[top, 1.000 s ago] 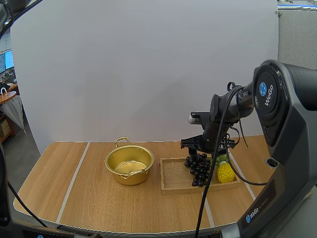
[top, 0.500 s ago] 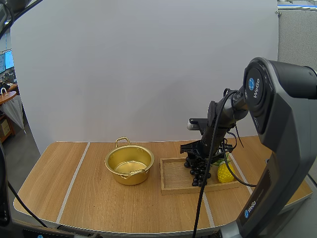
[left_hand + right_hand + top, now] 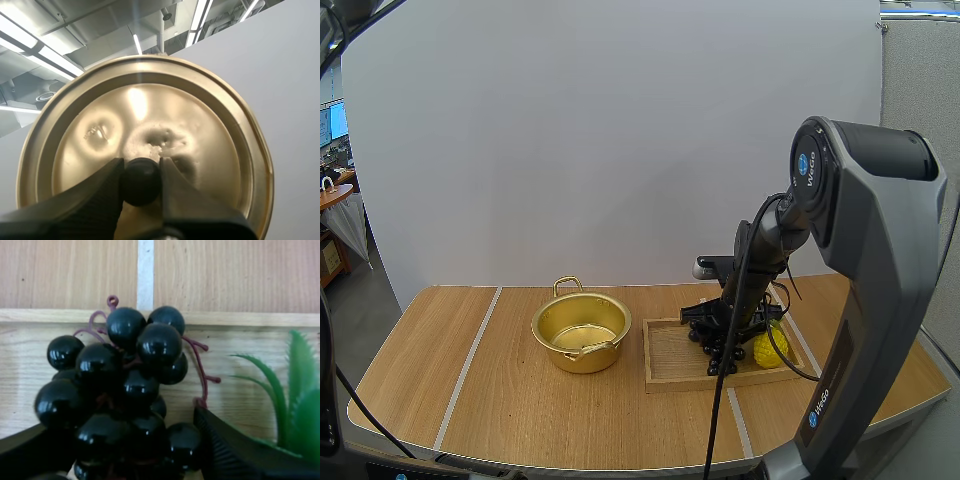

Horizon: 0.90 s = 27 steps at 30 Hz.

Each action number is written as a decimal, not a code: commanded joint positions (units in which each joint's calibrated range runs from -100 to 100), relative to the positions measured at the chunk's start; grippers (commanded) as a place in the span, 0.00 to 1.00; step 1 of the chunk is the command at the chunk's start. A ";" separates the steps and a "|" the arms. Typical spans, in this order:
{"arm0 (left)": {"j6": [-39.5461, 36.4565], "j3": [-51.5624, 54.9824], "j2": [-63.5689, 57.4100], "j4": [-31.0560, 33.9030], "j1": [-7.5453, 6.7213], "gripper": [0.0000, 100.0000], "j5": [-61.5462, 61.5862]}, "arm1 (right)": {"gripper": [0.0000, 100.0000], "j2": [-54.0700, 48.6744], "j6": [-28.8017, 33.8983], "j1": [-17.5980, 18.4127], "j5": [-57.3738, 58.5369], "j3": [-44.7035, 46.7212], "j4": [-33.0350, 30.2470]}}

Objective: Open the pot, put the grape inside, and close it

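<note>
- The pot (image 3: pixel 575 358) stands open on the table (image 3: pixel 500 390), left of the wooden tray (image 3: pixel 50 315), with nothing inside it that can be made out.
- The left gripper (image 3: pixel 141 170) has its jaws closed tight on the black knob (image 3: pixel 141 181) of the lid (image 3: pixel 145 115); the golden lid hangs clear of the pot.
- The bunch of grapes (image 3: pixel 125 380) lies in the tray, just beside a toy pineapple (image 3: pixel 768 348) whose green leaves reach toward it.
- The right gripper (image 3: pixel 122 427) is low over the bunch with its jaws wide apart, one on each side of the berries; its fingers (image 3: pixel 235 450) have not closed, and whether they touch the berries cannot be told.
- The bunch looks light and lumpy; the berries are round, glossy and probably slippery, so a pinch on a single berry could slide off.
- The reddish stem (image 3: pixel 197 365) is thin and looks bendable, a poor hold on its own; the safer grasp seems to be across the thick middle of the cluster, where several berries wedge between the ribbed faces.
- A loose bunch may swing or sag when lifted; a firm, centred squeeze should keep it steady on the way to the pot.
</note>
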 commanded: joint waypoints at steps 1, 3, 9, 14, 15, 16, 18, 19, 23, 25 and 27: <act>-0.86 -0.58 -0.56 -0.16 0.00 0.00 -2.66 | 1.00 -0.07 -0.85 -0.21 -0.29 -0.33 -0.26; -0.86 -0.58 -0.56 -0.16 0.00 0.00 -2.66 | 0.78 -0.22 -0.85 -0.21 -0.29 -0.33 -0.26; -0.86 -0.58 -0.56 -0.16 0.00 0.00 -2.66 | 0.00 -2.74 -0.98 0.04 0.88 -0.33 -0.26; -0.86 -0.58 -0.56 -0.16 0.00 0.00 -2.66 | 0.00 -8.98 -1.06 0.04 1.26 -0.33 -0.27; -0.86 -0.58 -0.56 -0.16 0.00 0.00 -2.66 | 0.00 -10.77 -1.06 0.04 1.64 -0.33 -0.27; -0.86 -0.58 -0.56 -0.16 0.00 0.00 -2.66 | 0.00 -12.21 -1.06 0.04 2.05 -0.33 -0.27; -0.86 -0.58 -0.56 -0.16 0.00 0.00 -2.66 | 0.00 -15.67 -1.06 0.04 2.99 -0.33 -0.27; -0.86 -0.58 -0.56 -0.16 0.00 0.00 -2.66 | 0.00 -18.06 -1.06 0.04 3.70 -0.33 -0.27; -0.86 -0.58 -0.56 -0.16 0.00 0.00 -2.66 | 0.00 -25.38 -1.06 0.04 8.52 -1.93 -0.27; -0.86 -0.58 -0.56 -0.16 0.00 0.00 -2.66 | 0.00 -28.41 -1.06 0.29 12.13 -3.83 -0.27; -0.86 -0.58 -0.56 -0.16 0.00 0.00 -2.66 | 0.00 -31.33 -1.06 0.99 16.30 -6.37 -0.27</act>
